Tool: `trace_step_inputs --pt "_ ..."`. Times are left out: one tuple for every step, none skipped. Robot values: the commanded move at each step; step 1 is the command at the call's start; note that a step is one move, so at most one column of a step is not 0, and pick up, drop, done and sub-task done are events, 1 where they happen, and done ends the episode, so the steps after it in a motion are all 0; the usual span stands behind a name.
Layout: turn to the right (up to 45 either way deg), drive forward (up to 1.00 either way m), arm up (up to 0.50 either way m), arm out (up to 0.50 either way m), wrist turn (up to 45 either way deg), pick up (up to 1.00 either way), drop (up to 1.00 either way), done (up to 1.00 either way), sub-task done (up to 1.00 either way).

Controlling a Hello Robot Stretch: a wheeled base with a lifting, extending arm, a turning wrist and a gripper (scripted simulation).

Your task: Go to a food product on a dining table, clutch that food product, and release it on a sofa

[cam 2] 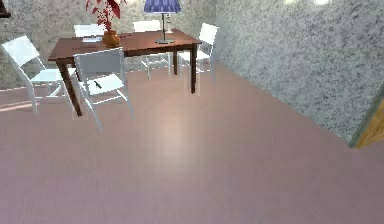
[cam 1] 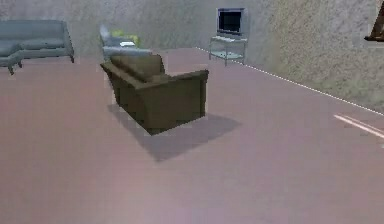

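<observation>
No legible text, label, number or sign on any surface.

Note dining table (cam 2: 125,45): red-brown, plain. Chairs (cam 2: 100,75) around dining table: white. On dining table you have lamp (cam 2: 165,8) with blue shade, and red leaves (cam 2: 105,12) in orange-brown pot (cam 2: 110,38). Wall (cam 2: 250,30) past dining table: grey-beige speckle. Floor (cam 2: 200,150): mauve-pink, plain. In your forward view: armchair (cam 1: 155,90) olive-brown, sofa (cam 1: 40,40) grey-blue, screen (cam 1: 231,20) dark bluish.

Pinkish floor (cam 1: 280,160), speckled walls (cam 1: 300,40), brown armchair (cam 1: 155,90) mid-rm, TV (cam 1: 231,21) on stand (cam 1: 227,48), dining table (cam 2: 135,45) w/ white chairs (cam 2: 100,75)
</observation>
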Motion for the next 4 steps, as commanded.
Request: trace_step_inputs --pt "27.0 0.0 0.0 0.0 0.0 0.0 0.0 0.0 0.0" --pt "0.0 0.25 0.0 0.0 0.0 0.0 0.0 0.0 0.0" --pt "-45.0 0.0 0.0 0.0 0.0 0.0 0.0 0.0 0.0" --pt "-39.0 0.0 0.0 0.0 0.0 0.0 0.0 0.0 0.0"
